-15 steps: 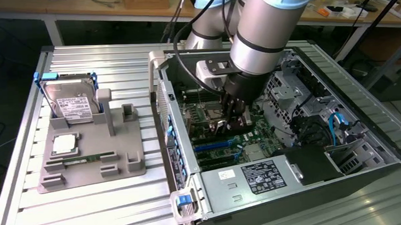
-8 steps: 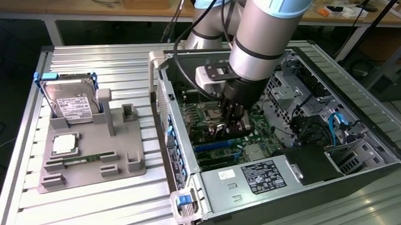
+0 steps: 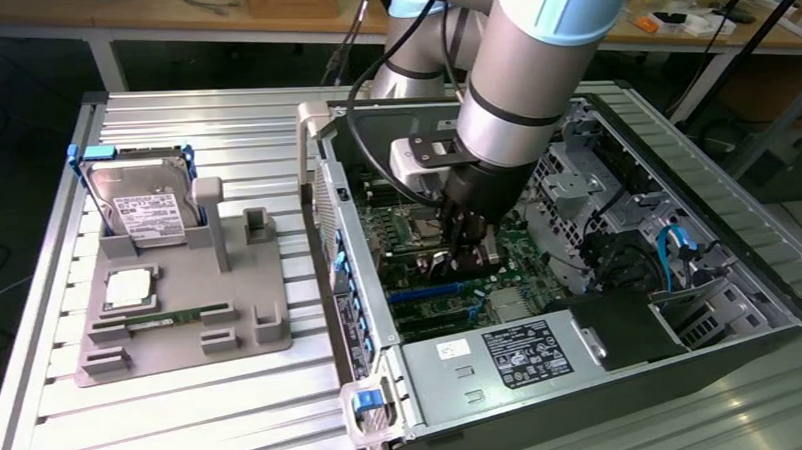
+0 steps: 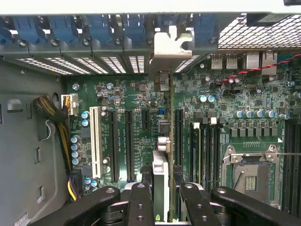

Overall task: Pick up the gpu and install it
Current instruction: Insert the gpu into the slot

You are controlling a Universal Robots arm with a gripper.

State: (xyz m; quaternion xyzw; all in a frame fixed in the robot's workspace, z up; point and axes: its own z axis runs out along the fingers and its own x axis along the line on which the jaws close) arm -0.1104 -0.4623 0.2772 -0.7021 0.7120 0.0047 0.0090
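My gripper (image 3: 461,261) reaches down into the open PC case (image 3: 723,274), just above the green motherboard (image 3: 511,301). It is shut on the gpu (image 4: 160,174), which the wrist view shows edge-on between the black fingers (image 4: 141,202). The card's silver end bracket (image 4: 171,47) stands against the row of rear slot openings with blue latches. The card's edge runs along the motherboard between the long black expansion slots (image 4: 129,146). I cannot tell whether it is seated in a slot. In the exterior view the gpu is mostly hidden behind the gripper.
A grey parts tray (image 3: 177,323) on the slatted table at the exterior view's left holds a hard drive (image 3: 147,209), a CPU (image 3: 127,287) and a RAM stick (image 3: 164,316). Inside the case are the power supply (image 3: 513,356), drive cages (image 3: 574,179), cables and the CPU socket (image 4: 251,176).
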